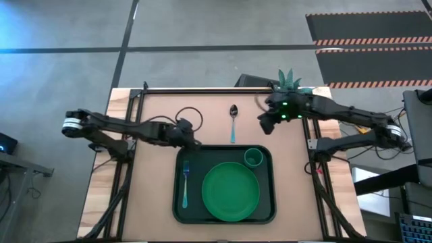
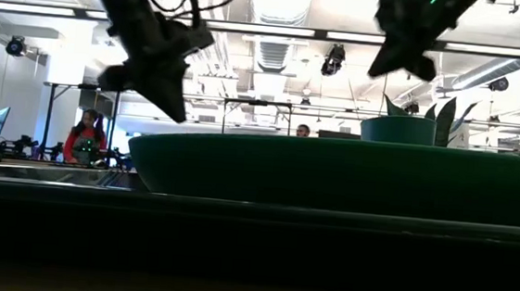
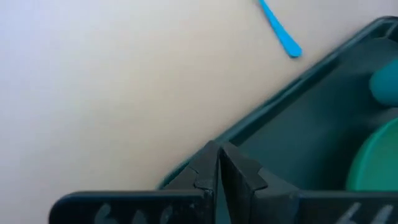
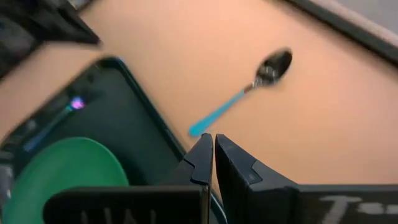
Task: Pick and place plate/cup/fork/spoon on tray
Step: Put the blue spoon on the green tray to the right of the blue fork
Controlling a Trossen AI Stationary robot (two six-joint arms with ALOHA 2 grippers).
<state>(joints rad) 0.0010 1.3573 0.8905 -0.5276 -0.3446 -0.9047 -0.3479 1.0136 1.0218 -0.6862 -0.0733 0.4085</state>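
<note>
The dark green tray (image 1: 177,209) lies at the table's near middle. On it lie the bright green plate (image 1: 230,192), the small green cup (image 1: 254,157) at its far right corner, and the fork (image 1: 185,182) along its left side. The spoon (image 1: 233,121) lies flat on the table beyond the tray, bowl toward the far edge; it also shows in the right wrist view (image 4: 249,87). My left gripper (image 1: 194,143) is shut and empty above the tray's far left corner. My right gripper (image 1: 263,125) is shut and empty, raised to the right of the spoon.
A white pot with a spiky green plant (image 1: 289,81) stands at the table's far right, behind my right arm. A dark cable loop (image 1: 189,115) sticks out from my left arm. Bare table lies to either side of the tray.
</note>
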